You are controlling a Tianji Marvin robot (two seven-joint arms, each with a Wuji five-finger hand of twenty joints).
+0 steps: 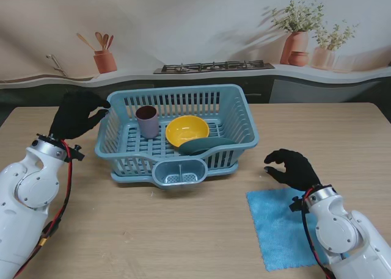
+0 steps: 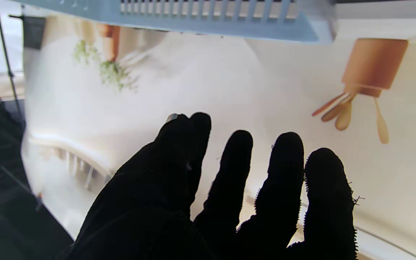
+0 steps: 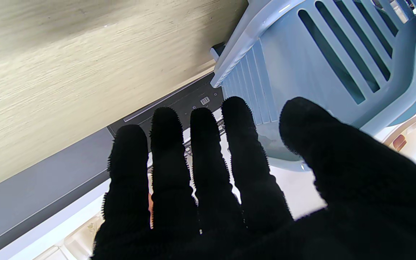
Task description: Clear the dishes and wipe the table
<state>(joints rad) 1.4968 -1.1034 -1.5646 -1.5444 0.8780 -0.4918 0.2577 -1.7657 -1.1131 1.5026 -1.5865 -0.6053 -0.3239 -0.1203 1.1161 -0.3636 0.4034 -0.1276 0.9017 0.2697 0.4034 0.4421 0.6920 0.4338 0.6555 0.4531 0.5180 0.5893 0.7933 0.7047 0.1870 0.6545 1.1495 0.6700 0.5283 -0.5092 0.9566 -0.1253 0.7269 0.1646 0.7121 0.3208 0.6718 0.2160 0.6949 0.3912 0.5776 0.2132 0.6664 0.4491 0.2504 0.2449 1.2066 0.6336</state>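
Dishes sit in the basket; both hands' fingers are spread, holding nothing.

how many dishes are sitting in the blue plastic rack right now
3: a mauve cup upright at the left, a yellow bowl in the middle, and a dark teal dish leaning beside the bowl, nearer to me. Others may be hidden.
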